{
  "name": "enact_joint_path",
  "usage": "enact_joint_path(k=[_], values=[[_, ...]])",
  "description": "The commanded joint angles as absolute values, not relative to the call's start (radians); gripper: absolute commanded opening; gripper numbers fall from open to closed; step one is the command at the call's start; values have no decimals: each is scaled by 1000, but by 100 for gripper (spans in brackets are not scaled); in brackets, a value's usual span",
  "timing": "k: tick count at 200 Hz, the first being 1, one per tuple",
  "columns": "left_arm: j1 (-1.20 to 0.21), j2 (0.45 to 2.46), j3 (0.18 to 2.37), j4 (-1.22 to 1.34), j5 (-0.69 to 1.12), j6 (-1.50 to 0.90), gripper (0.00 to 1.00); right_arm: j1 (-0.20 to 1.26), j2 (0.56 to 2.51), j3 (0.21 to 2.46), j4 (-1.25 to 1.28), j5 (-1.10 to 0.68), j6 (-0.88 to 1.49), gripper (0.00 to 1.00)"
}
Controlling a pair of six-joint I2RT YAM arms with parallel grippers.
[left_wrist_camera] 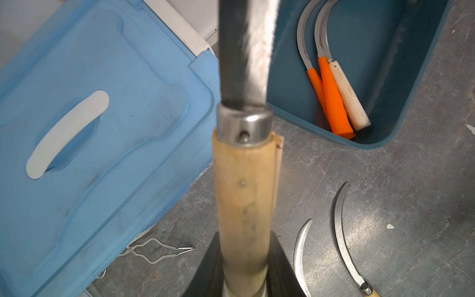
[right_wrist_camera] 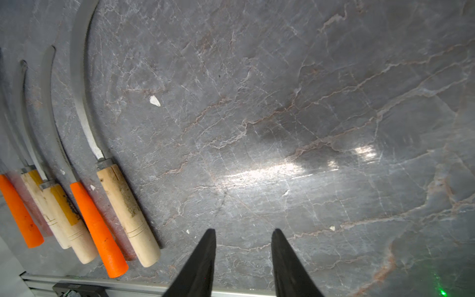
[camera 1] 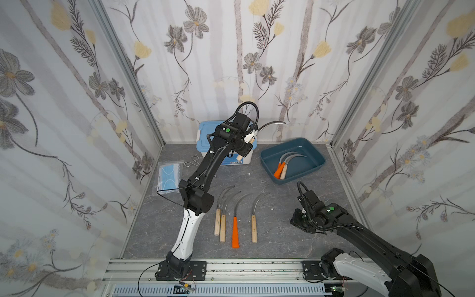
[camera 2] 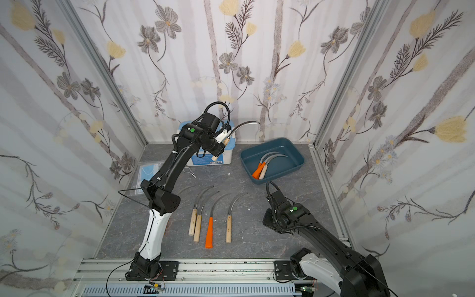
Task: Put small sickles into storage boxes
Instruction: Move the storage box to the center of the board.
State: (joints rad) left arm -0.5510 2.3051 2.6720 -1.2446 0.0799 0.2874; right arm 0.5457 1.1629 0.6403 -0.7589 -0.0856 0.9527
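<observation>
Nine small sickles (right_wrist_camera: pixel 128 205) by my count, and one teal tray (camera 1: pixel 305 167) at 1 o'clock on the surface (right_wrist_camera: pixel 334 102). At the tray's 9 o'clock, by the blue-lidded box (left_wrist_camera: pixel 102 128), the left hand (camera 1: pixel 249 137) is clamped on a wooden-handled sickle (left_wrist_camera: pixel 245 195). The right hand (right_wrist_camera: pixel 244 231) is partly open and empty. Top views show four lying at 6 o'clock, but the right wrist shows five. The left wrist shows three in the tray.

Held sickle (left_wrist_camera: pixel 245 195): pale wood handle, rough grain, split at top; metal collar polished, glossy; grey metal blade dull, toothed edge
Tray (camera 1: pixel 305 164): teal plastic, smooth, slight sheen
Box lid (left_wrist_camera: pixel 128 128): light blue plastic, smooth, scuffed
Orange handle (right_wrist_camera: pixel 99 231): plastic, matt, finely grained
Table top (right_wrist_camera: pixel 308 128): grey marble-look, glossy glare
Wire tongs (left_wrist_camera: pixel 185 249): bare shiny metal
</observation>
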Motion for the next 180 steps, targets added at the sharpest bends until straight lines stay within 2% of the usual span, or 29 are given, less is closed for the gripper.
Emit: enact_joint_path(k=[1, 66, 110, 180], values=[[-555, 2306, 2680, -1201, 96, 270, 9, 522, 1166, 646, -677, -92, 1047, 40], [-555, 2270, 2678, -1238, 95, 279, 9, 339, 1288, 843, -566, -83, 1085, 39], [-555, 2213, 2603, -1243, 101, 284, 9, 229, 1461, 1017, -573, -74, 1047, 38], [-554, 2175, 2570, -1238, 106, 273, 9, 198, 1733, 1310, -526, -47, 900, 38]])
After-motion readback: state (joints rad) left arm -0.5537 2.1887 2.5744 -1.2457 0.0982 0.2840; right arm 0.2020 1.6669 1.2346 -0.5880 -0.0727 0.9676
